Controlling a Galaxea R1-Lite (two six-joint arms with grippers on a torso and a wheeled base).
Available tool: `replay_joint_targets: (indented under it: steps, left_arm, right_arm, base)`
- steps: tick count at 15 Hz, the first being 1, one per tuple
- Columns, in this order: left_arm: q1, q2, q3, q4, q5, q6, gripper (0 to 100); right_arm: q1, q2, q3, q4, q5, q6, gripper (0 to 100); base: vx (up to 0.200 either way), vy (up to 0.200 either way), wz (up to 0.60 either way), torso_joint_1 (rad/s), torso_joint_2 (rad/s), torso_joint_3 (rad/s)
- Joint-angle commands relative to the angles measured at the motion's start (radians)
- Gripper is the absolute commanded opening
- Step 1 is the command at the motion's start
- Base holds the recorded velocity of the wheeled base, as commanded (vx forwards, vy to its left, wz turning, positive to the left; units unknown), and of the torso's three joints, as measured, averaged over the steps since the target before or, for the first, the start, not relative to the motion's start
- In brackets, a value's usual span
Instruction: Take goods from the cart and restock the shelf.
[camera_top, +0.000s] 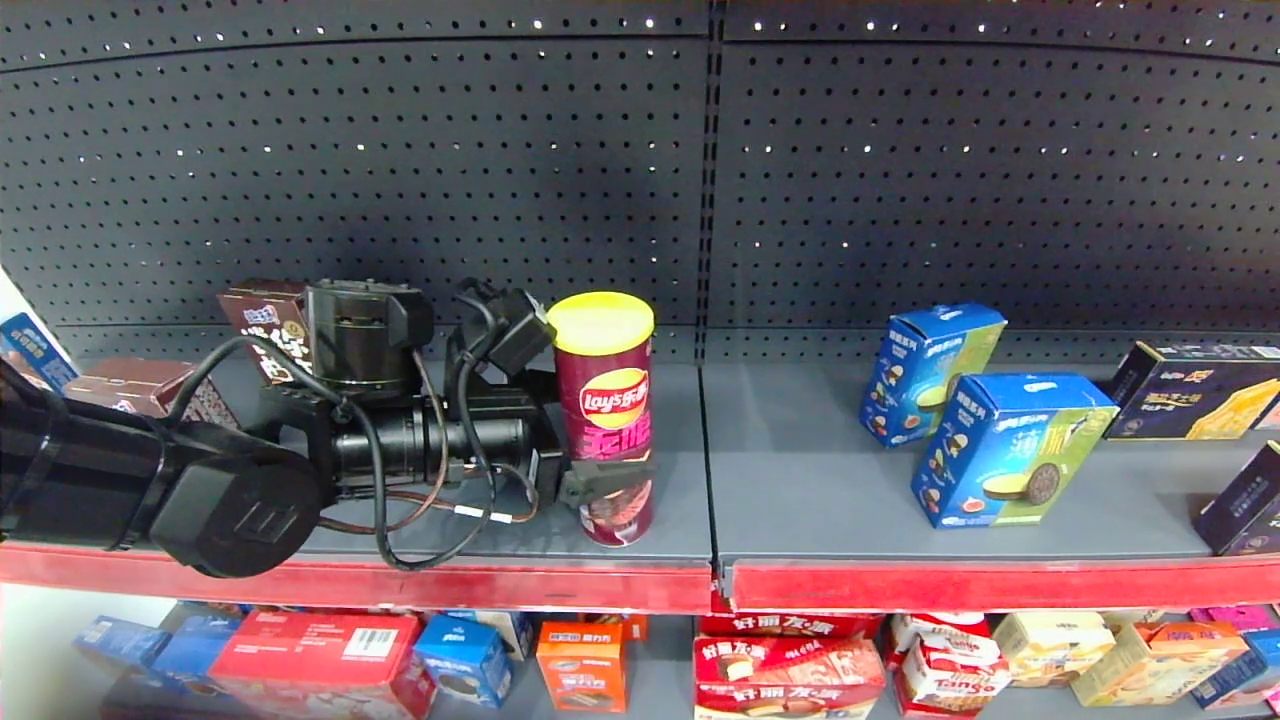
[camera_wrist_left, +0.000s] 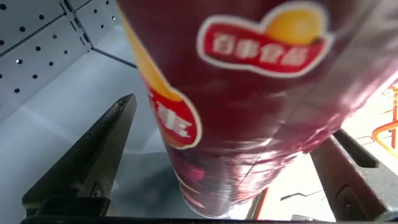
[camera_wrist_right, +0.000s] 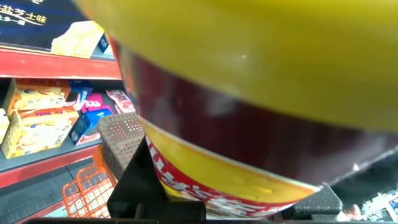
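Crowding the right wrist lens, a second can (camera_wrist_right: 249, 124) with a yellow lid is pinched between the right gripper (camera_wrist_right: 233, 190) fingers (camera_wrist_right: 149, 183). The cart (camera_wrist_right: 84, 196) lies beyond them, so this one probably remains to be shelved. On the shelf (camera_top: 800, 480), the chip can (camera_top: 605, 400) stands upright near the front edge. That placement looks done, lacking only the gripper's retreat. The left gripper (camera_top: 612, 483) fingers (camera_wrist_left: 93, 162) straddle its lower body, one on each side.
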Motion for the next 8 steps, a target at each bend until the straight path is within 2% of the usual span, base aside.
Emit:
replay_joint_targets:
  steps: [1,8]
  left_arm:
    - [0.002,-0.007,0.01,-0.001,-0.001,-0.001,100]
    - [0.013,-0.036,0.061,-0.006,0.016,0.007,100]
  right_arm:
    - [0.0,0.002,-0.001,0.0,-0.001,-0.001,0]
    - [0.0,0.002,-0.011,0.0,0.001,-0.001,0]
  base:
    - [0.0,0.0,0.0,0.0,0.0,0.0]
    - [0.0,0.0,0.0,0.0,0.0,0.0]
